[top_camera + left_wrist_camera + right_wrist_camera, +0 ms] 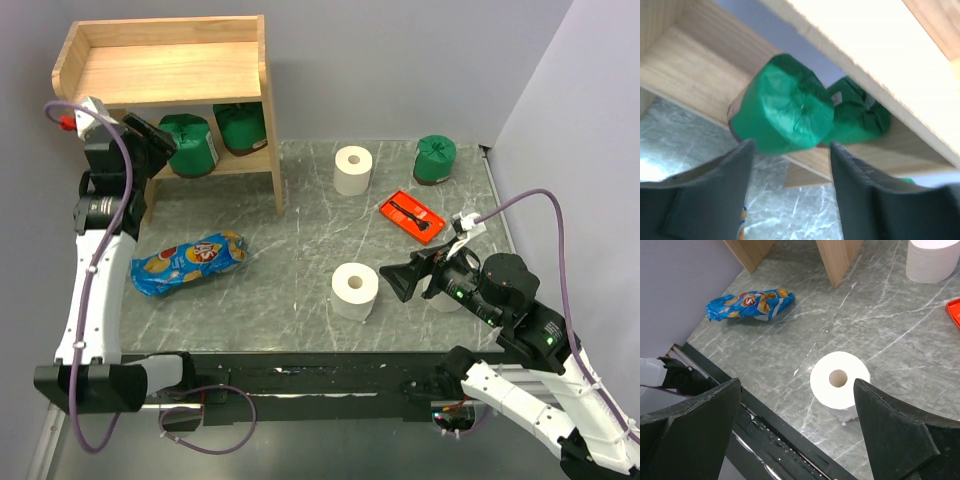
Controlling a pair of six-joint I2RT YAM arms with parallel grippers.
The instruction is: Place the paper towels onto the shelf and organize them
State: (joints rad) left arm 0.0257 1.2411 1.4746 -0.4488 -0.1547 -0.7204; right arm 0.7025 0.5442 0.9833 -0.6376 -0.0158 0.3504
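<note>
Though both end effectors spread and empty, three green rolls, two on the shelf, three white rolls.

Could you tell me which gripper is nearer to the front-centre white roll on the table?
The right. The right gripper hangs open just beside the white roll, while the left gripper is far off at the shelf, facing the green rolls.

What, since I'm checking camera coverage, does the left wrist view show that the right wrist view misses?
Only left wrist: front green roll and rear green roll on the lower tier of the shelf. Only right wrist: near white roll upright, far white roll at the top edge, the whole blue snack bag, orange tray corner. Both: marble table, shelf wood.
</note>
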